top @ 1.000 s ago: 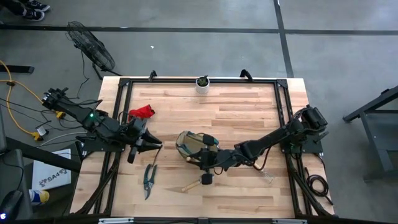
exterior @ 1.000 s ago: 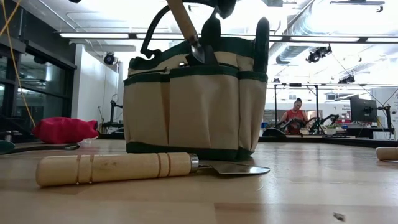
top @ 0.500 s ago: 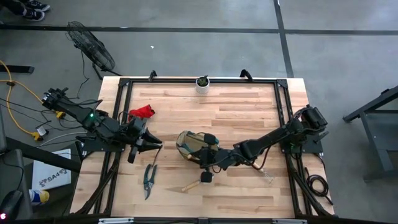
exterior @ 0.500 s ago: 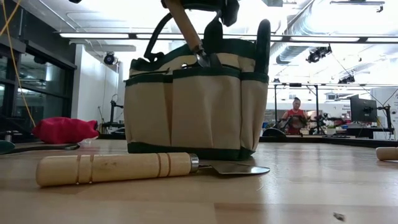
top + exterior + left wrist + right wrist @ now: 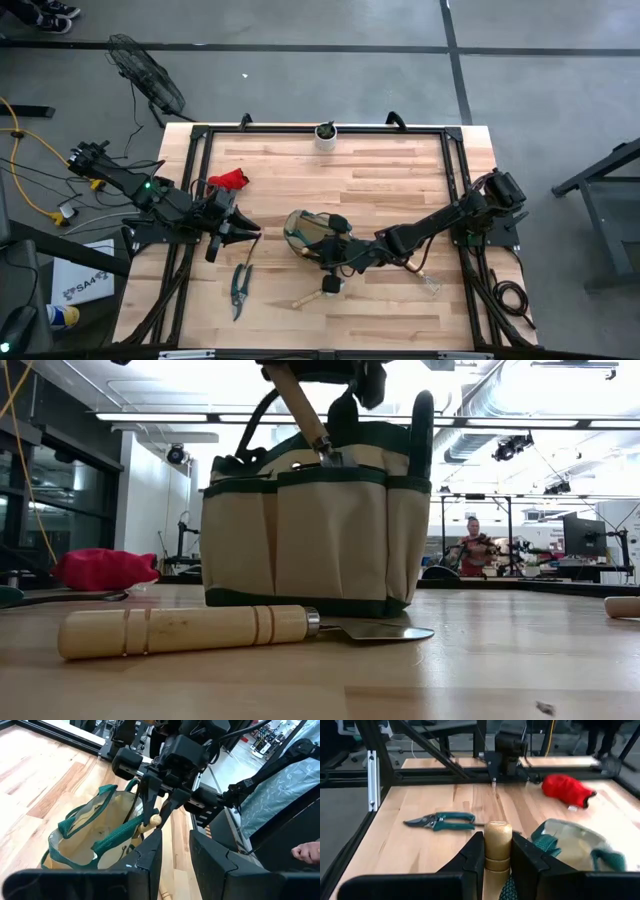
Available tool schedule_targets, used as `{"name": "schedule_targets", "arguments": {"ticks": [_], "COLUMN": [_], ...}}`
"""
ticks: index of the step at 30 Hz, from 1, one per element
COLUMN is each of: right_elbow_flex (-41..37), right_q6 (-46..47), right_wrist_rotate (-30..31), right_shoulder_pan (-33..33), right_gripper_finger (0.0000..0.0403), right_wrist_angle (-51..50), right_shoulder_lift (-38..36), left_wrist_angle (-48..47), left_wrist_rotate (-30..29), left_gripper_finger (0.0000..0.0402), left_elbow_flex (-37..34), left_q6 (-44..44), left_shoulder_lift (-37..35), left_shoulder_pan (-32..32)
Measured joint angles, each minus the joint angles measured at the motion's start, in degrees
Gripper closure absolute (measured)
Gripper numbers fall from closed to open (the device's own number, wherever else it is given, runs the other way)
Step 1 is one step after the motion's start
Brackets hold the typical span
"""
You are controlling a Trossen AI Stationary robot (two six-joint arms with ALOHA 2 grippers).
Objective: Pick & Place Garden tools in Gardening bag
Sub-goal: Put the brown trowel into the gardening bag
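The gardening bag (image 5: pixel 305 232) stands upright mid-table on its flat bottom (image 5: pixel 305 602); its tan walls and green trim fill the low view. My right gripper (image 5: pixel 337 256) hovers at its near right rim, shut on a wooden-handled tool (image 5: pixel 300 405). A second wooden-handled trowel (image 5: pixel 190 632) lies flat before the bag. Teal-handled shears (image 5: pixel 240 288) lie near left, a red item (image 5: pixel 228 181) far left. My left gripper (image 5: pixel 250 232) waits left of the bag, open, nothing between its fingers (image 5: pixel 150 852). My right gripper pinches the tool's wooden handle (image 5: pixel 498 851) between its two fingers, a little below the rounded free end (image 5: pixel 498 827), which sticks out past them. It comes from the table's right, slanting down. The tool hangs tilted, its metal end (image 5: pixel 328 455) inside the bag's mouth.
A small white pot with a plant (image 5: pixel 326 133) stands at the far edge. Another wooden-handled tool (image 5: pixel 425 274) lies under my right arm near the right side. A black frame (image 5: pixel 200 140) runs round the table. Bare wood shows at the far middle.
My right gripper has rolled a little over the bag. The held tool's metal end has sunk lower behind the bag's rim, so less of it shows in the low view. My left arm has kept still.
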Motion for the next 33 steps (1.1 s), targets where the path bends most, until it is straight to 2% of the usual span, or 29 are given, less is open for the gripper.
{"name": "schedule_targets", "arguments": {"ticks": [4,11,16,20,28,31,33], "right_elbow_flex": [0.0,0.0,0.0,0.0,0.0,0.0,0.0], "right_q6": [2.8,4.3,4.4,4.4,8.5,7.8,6.8], "right_wrist_rotate": [0.2,5.4,5.8,6.4,12.2,13.6,13.3], "right_shoulder_pan": [-0.4,-0.2,-0.1,0.5,3.2,4.5,5.3], "right_gripper_finger": [0.0333,0.0214,0.0177,0.0174,0.0177,0.0207,0.0245], "right_wrist_angle": [-0.5,0.4,1.9,2.1,3.9,6.6,9.1], "right_shoulder_lift": [0.0,0.0,-0.1,-0.1,-2.8,-3.2,-3.2], "left_wrist_angle": [-0.6,-0.7,-0.9,-1.1,-1.3,-1.3,-1.3], "left_wrist_rotate": [0.0,0.7,0.8,0.8,1.7,1.7,1.7], "left_gripper_finger": [0.0305,0.0305,0.0305,0.0305,0.0305,0.0305,0.0305], "left_elbow_flex": [0.0,0.0,0.0,0.0,0.0,0.0,0.0], "left_q6": [0.0,0.0,0.1,0.2,0.4,0.5,0.5], "left_shoulder_lift": [0.0,0.0,0.0,0.0,0.0,0.0,0.0], "left_shoulder_pan": [0.0,0.0,0.0,0.0,0.0,0.0,0.0]}}
